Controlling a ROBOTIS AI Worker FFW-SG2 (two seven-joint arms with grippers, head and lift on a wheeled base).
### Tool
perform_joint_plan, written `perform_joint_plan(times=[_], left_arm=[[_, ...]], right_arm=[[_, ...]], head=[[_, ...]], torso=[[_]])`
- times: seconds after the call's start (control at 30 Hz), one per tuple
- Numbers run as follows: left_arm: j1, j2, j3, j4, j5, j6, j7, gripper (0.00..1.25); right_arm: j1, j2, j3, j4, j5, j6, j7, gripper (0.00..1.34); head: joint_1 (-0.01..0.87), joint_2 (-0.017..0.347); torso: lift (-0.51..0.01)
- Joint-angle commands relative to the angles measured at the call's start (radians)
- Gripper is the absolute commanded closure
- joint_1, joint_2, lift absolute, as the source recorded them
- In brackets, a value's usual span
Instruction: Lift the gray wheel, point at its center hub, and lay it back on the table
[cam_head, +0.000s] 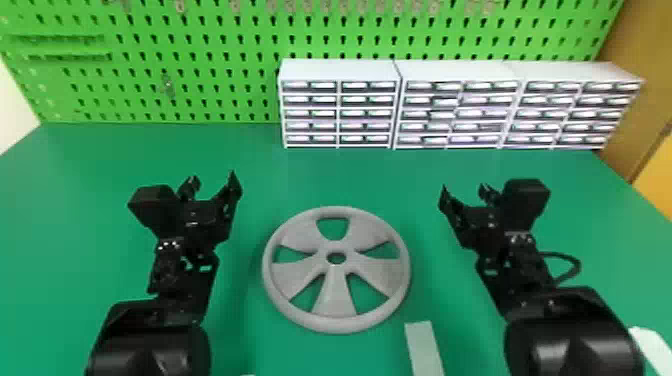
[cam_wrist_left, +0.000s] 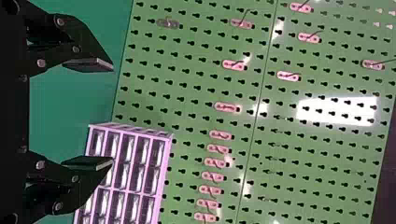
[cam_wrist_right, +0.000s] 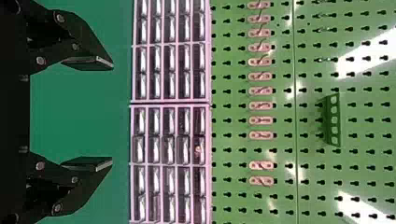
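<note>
Your left gripper (cam_head: 212, 181) and right gripper (cam_head: 465, 191) hang either side of the gray wheel (cam_head: 336, 278), jaws apart and empty; it lies flat on the table (cam_head: 320, 172), likely centered so you can lift it evenly

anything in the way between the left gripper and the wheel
Nothing visible: just green table between the left gripper and the wheel. The pale strip lies off the wheel's other side.

Gray wheel (cam_head: 336, 299); solid green table (cam_head: 90, 200); brighter green pegboard (cam_head: 200, 45) dotted with dark holes; black fingers (cam_head: 233, 190).
</note>
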Motion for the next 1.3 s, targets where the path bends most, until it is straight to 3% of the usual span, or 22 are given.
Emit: perform_joint_plan(times=[0.0,0.6,0.8,1.17,1.27], left_arm=[[-0.001,0.0,-0.002,0.0,-0.001,0.0,0.0,0.53],[0.002,0.002,-0.002,0.001,-0.012,0.0,0.0,0.53],[0.002,0.002,-0.002,0.0,-0.018,0.002,0.0,0.53],[0.009,0.012,-0.006,0.0,-0.018,0.003,0.0,0.53],[0.009,0.017,-0.009,0.0,-0.015,0.005,0.0,0.53]], right_arm=[[-0.056,-0.008,0.017,-0.073,0.02,0.207,0.001,0.53],[-0.298,-0.051,0.146,-0.104,-0.082,0.681,0.006,0.53],[-0.387,-0.054,0.182,-0.101,-0.095,0.842,0.005,0.53],[-0.533,-0.044,0.241,0.028,-0.194,0.992,0.005,0.51],[-0.564,-0.051,0.254,0.073,-0.262,1.0,0.005,0.5]], head=[[0.692,0.048],[0.692,0.048],[0.692,0.048],[0.692,0.048],[0.692,0.048]], torso=[[-0.096],[-0.096],[-0.096],[-0.096],[-0.096]])
